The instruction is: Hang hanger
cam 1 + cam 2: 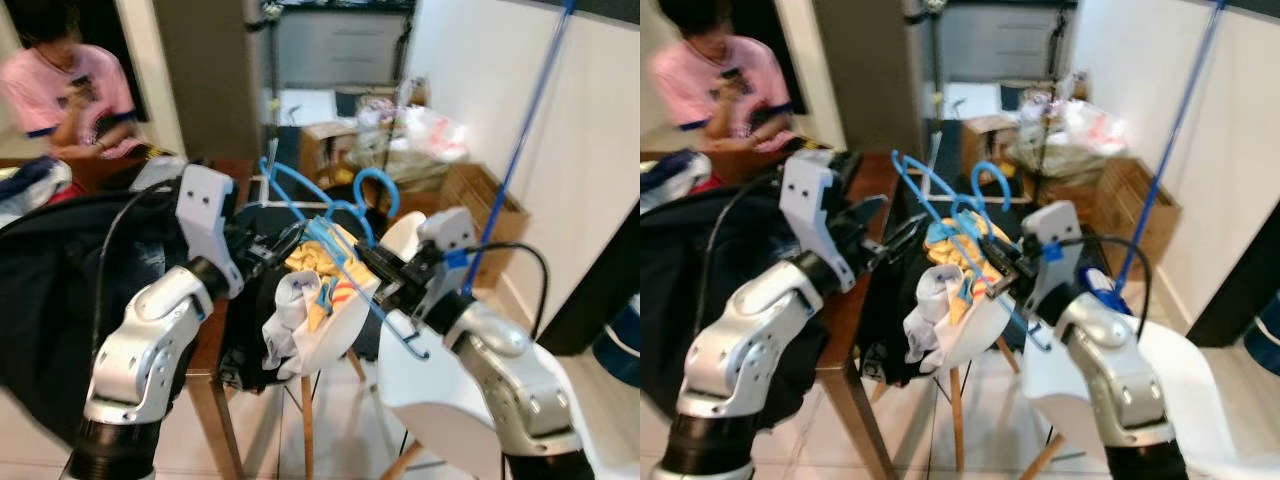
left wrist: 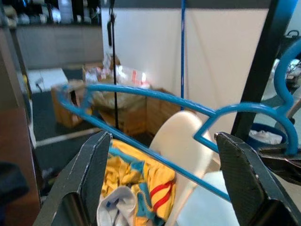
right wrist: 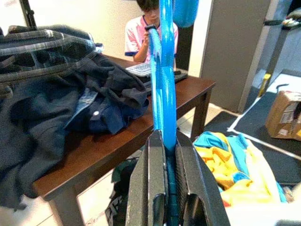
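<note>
Your right gripper (image 3: 165, 188) is clamped tight on the blue plastic clothes hanger (image 1: 330, 225), fingers pinched on a thin bar of it. Your left gripper (image 2: 164, 188) is spread wide, fingers short of the hanger's lower bar, not touching it.

The hanger sits in the air between both arms, above the yellow and teal garment (image 1: 318, 272) heaped on the white moulded chair (image 1: 430, 385), just beside the dark wooden table (image 3: 108, 141) with its dark blue clothes pile (image 3: 56, 94).

Risks, as I judge them: the pinch is on a narrow bar, so the hanger may swivel in the fingers if you swing it. Close the left gripper off-centre and you could twist it out of the right one. The lower end hangs near the garment and chair edge and may snag there. No rail is visible here, so you'd be reaching blind.

Long axis runs from far-left-high down to near-right-low; the hook curls up at the far side, away from you.
</note>
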Available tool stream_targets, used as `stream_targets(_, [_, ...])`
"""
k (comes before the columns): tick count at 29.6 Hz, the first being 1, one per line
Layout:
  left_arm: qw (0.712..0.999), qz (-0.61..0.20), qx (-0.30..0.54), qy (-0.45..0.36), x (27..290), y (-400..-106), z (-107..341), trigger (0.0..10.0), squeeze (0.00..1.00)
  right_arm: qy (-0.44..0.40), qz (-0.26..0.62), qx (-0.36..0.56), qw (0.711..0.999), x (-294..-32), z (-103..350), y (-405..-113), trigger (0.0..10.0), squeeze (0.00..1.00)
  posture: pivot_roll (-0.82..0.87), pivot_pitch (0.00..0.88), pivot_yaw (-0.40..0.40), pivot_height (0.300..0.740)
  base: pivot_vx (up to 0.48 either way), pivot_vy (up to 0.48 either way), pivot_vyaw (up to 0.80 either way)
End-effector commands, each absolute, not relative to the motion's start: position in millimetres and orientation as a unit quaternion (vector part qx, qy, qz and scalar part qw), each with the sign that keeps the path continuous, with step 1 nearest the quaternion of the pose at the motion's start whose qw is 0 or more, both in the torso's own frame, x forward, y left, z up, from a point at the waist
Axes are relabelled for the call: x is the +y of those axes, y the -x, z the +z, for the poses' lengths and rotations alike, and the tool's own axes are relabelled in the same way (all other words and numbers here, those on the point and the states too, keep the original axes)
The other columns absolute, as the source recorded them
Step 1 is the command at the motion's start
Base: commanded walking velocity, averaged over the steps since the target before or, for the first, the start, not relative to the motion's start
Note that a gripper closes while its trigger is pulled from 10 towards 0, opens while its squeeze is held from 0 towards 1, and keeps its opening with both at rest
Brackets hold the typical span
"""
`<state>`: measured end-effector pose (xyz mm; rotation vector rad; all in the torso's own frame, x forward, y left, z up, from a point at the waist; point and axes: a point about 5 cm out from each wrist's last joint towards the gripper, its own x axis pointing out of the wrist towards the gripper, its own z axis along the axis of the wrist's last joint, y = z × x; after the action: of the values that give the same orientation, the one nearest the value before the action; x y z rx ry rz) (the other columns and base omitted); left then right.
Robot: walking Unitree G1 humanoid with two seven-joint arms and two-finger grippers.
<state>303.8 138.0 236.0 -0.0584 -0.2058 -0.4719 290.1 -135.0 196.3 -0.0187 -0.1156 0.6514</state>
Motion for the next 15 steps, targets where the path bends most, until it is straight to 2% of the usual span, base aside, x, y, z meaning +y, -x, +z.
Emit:
stream_targets(1, [0.972, -0.208, -0.106, 0.026, 144.8, -308.5, 238.5, 10.0, 0.0, 0.012, 0.318, -0.06, 0.946, -134.8, 196.7, -290.0, 10.0, 0.0, 0.07, 0.0, -0.049, 0.74, 0.0, 0.0, 0.0])
stream_targets(4, [0.98, -0.164, -0.108, 0.02, 155.2, -312.0, 238.1, 10.0, 0.0, 0.012, 0.317, -0.059, 0.946, -134.2, 196.1, -289.4, 10.0, 0.0, 0.06, 0.0, -0.046, 0.74, 0.0, 0.0, 0.0])
stream_targets(7, [0.986, -0.123, -0.108, 0.01, 167.0, -314.3, 237.1, 10.0, 0.0, 0.012, 0.317, -0.057, 0.947, -134.0, 195.6, -289.1, 10.0, 0.0, 0.06, 0.0, -0.048, 0.74, 0.0, 0.319, 0.0])
stream_targets(15, [0.989, -0.099, -0.112, -0.008, 175.1, -314.3, 236.6, 10.0, 0.0, 0.012, 0.317, -0.057, 0.947, -134.1, 195.7, -290.0, 10.0, 0.0, 0.07, 0.0, -0.05, 0.74, 0.0, 0.352, 0.0])
